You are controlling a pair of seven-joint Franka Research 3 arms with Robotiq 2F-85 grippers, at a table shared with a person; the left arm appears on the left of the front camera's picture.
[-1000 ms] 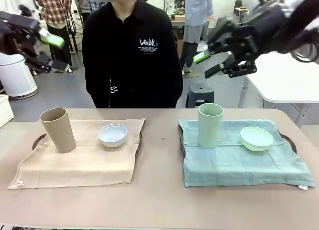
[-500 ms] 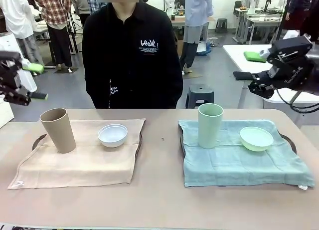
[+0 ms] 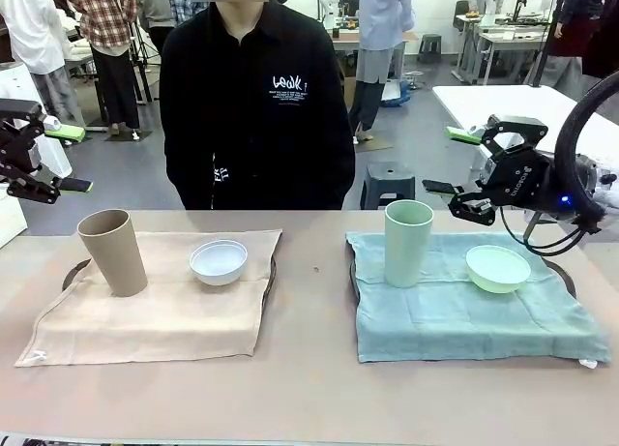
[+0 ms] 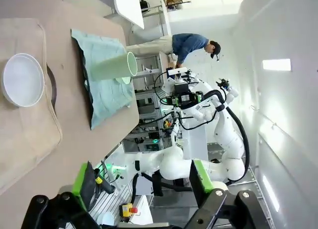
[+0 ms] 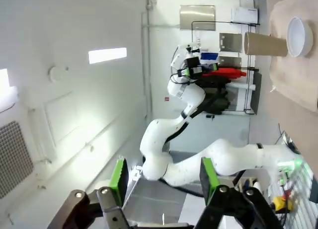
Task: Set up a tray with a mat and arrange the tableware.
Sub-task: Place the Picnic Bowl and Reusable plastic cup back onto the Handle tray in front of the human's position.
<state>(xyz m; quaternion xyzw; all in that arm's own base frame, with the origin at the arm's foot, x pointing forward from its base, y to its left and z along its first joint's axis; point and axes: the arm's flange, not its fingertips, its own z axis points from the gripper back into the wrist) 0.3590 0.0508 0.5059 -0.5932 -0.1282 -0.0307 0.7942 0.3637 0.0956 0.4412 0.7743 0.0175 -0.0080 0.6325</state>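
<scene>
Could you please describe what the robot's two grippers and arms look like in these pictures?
Both grippers are black two-finger units with bright green pads. The left gripper shows angular black linkages. The right gripper has white lettering on its black body, a small blue light behind it and black cables looping to the wrist. In the wrist views the arms appear as smooth, glossy white rounded segments.

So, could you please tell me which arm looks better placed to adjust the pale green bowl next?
The right: its tool hangs open high up near the table's far edge, on the pale green bowl's side, while the left tool is beyond the table's far-left edge.
</scene>
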